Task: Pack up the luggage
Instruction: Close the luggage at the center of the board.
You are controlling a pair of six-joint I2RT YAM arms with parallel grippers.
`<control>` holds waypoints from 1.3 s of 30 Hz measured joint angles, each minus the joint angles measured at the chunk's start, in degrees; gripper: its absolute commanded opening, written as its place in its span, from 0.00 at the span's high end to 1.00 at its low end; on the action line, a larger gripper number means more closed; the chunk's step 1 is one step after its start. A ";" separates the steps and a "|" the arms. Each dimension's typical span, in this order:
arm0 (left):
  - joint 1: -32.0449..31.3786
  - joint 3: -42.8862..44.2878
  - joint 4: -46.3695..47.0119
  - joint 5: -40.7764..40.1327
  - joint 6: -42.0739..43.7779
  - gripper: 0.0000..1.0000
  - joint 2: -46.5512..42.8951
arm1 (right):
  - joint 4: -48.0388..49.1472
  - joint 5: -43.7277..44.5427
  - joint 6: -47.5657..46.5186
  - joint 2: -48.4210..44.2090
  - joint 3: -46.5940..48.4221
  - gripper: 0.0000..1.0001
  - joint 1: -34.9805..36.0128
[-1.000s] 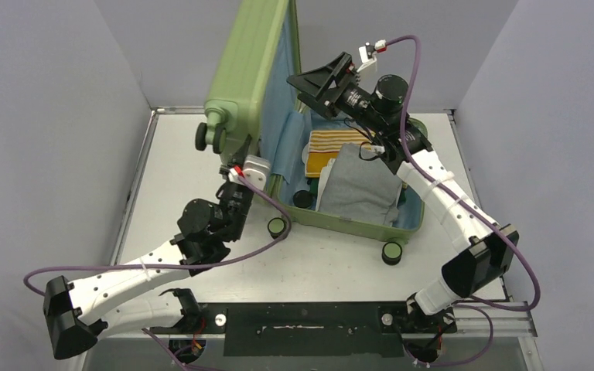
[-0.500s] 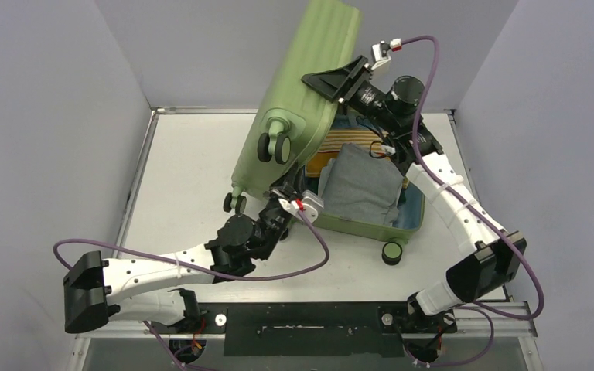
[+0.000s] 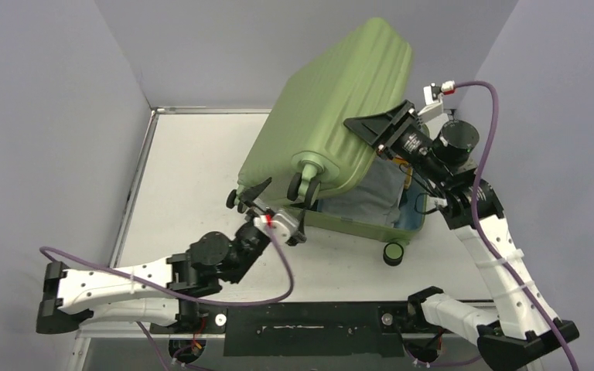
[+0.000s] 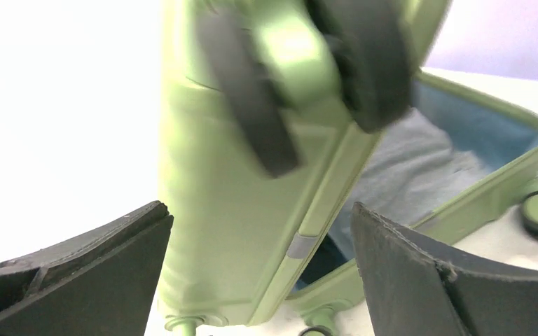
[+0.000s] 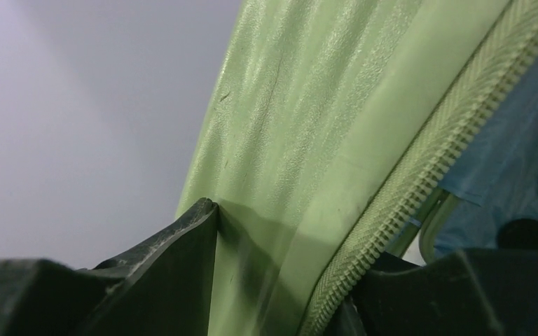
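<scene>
Luggage (image 3: pixel 332 116), one large light-green ribbed hard-shell suitcase, is sitting right of centre on the white table (image 3: pixel 186 154), base lying flat, lid hanging tilted partway over it, gap showing. Two arms are working. The right gripper (image 5: pixel 280 245) is pinching the lid's zipper edge and propping it. The left gripper (image 4: pixel 259 213) is gaping fully wide just beside the wheel corner, holding nothing. One folded grey garment (image 3: pixel 371 197) is lying inside on blue lining, with part of a yellow-orange cloth also showing. Three black green-hubbed wheels (image 3: pixel 392 252) are showing from above; a fourth, can't tell. Judging progress: contents are looking loaded and lid half down, with full lowering and zipping remaining.
</scene>
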 measured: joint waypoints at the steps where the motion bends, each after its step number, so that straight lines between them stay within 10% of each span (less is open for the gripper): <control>1: -0.26 0.00 -2.01 1.11 -2.47 0.03 -2.47 | -0.46 0.55 -0.17 -1.27 -1.05 0.55 -0.09; 13: -0.37 -0.61 -12.74 8.59 -19.50 0.03 -19.76 | -6.97 18.84 -8.55 -20.41 -18.78 0.15 -2.78; 39: 14.78 -7.02 -9.60 -1.03 -29.20 0.03 -11.04 | -25.11 36.85 -16.61 -24.90 -25.83 0.06 -3.37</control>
